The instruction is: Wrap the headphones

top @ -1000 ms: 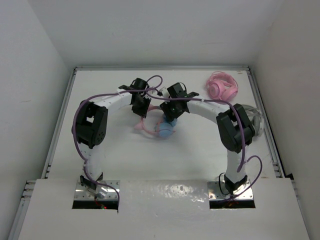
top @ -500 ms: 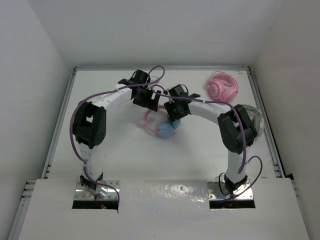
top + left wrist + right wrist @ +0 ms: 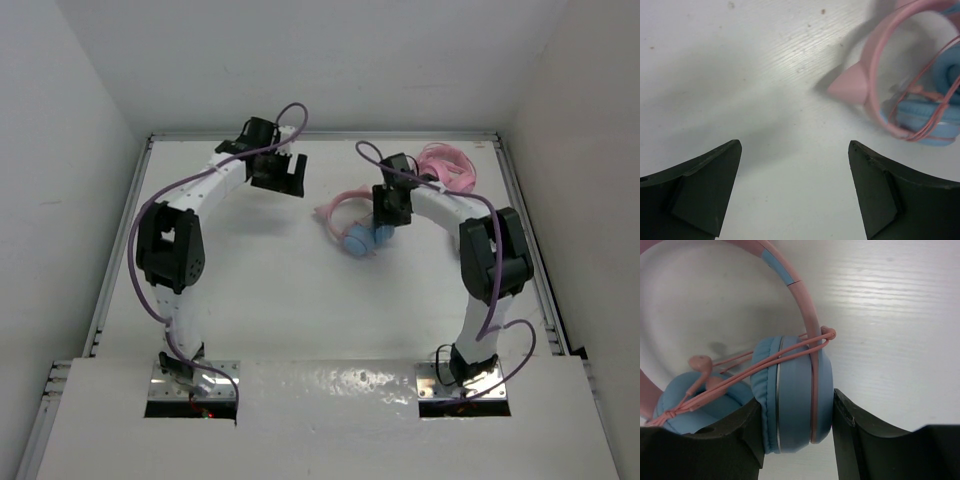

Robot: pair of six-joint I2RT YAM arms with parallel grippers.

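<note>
The headphones [image 3: 358,238] lie on the white table right of the middle, with light blue ear cups and a pink headband [image 3: 338,206]. My right gripper [image 3: 388,218] is shut on one blue ear cup [image 3: 795,390], a finger on each flat side. The thin pink cable [image 3: 790,353] runs in loops across that cup and around the headband stem, and a pink earbud [image 3: 700,363] hangs between the cups. My left gripper [image 3: 283,180] hovers open and empty just to the left of them. In the left wrist view the headband with a cat ear [image 3: 852,85] sits at the upper right, beyond the left gripper [image 3: 795,146].
An all-pink pair of headphones [image 3: 447,166] lies at the back right corner, just behind the right arm. Raised rails [image 3: 120,240] border the table on the left, back and right. White walls enclose the table.
The left gripper has opened, let go of the headphones and drawn back and up. The right gripper has carried the headphones to the right.
</note>
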